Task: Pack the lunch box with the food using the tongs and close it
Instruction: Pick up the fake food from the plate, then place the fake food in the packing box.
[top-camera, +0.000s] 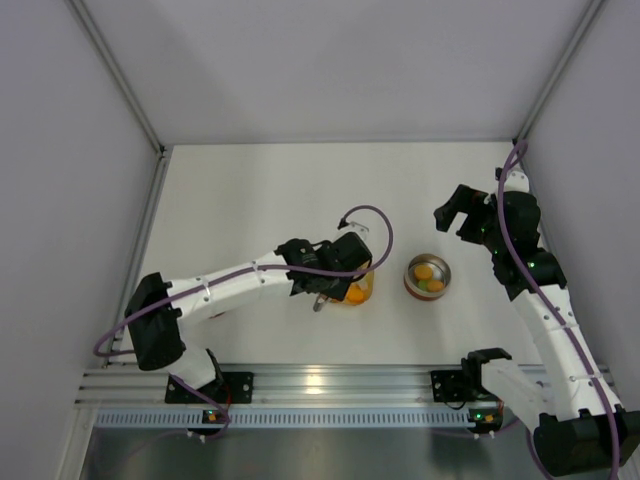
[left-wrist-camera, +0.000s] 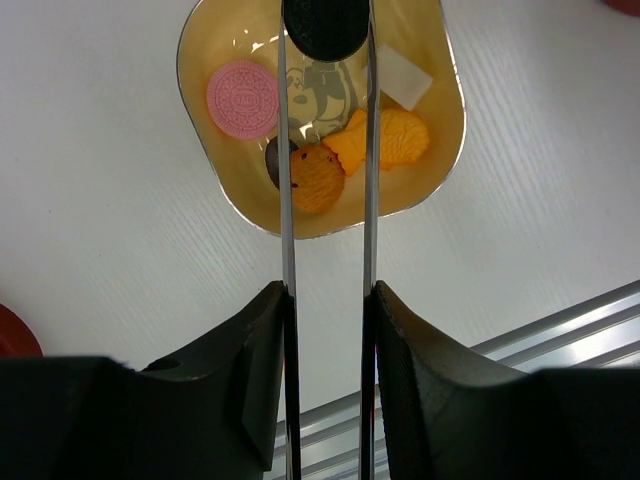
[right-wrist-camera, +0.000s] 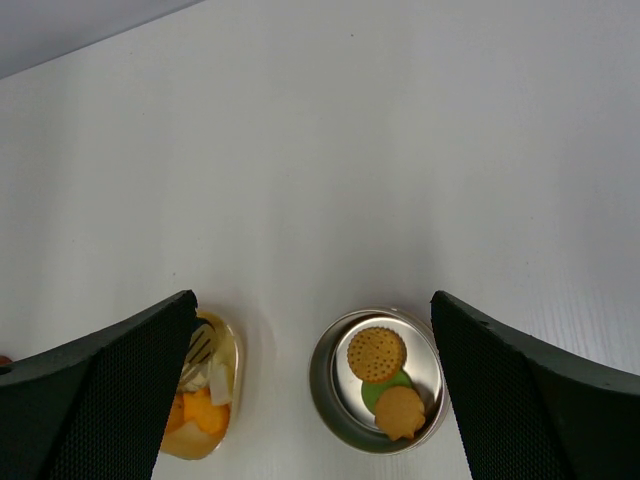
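Note:
My left gripper (left-wrist-camera: 328, 290) is shut on the silver tongs (left-wrist-camera: 285, 230). Both tong arms run forward over a yellow dish and end in a dark rounded tip. In the dish lies food: a pink round biscuit (left-wrist-camera: 243, 98), an orange fish shape (left-wrist-camera: 395, 140), a white piece (left-wrist-camera: 403, 80), a dark brown piece (left-wrist-camera: 272, 160) and an orange cookie (left-wrist-camera: 317, 180) between the tong arms. The steel lunch box (top-camera: 410, 283) holds a tan biscuit (right-wrist-camera: 376, 353), a green piece (right-wrist-camera: 372, 392) and an orange piece (right-wrist-camera: 400, 412). The red lid (left-wrist-camera: 14, 335) shows at the left edge. My right gripper (right-wrist-camera: 312, 297) hangs open above the lunch box, empty.
The yellow rounded-square dish (top-camera: 366, 290) stands just left of the lunch box, with my left arm (top-camera: 240, 280) stretched across the table to it. An aluminium rail (top-camera: 330, 380) runs along the near edge. Grey walls close in the back and both sides.

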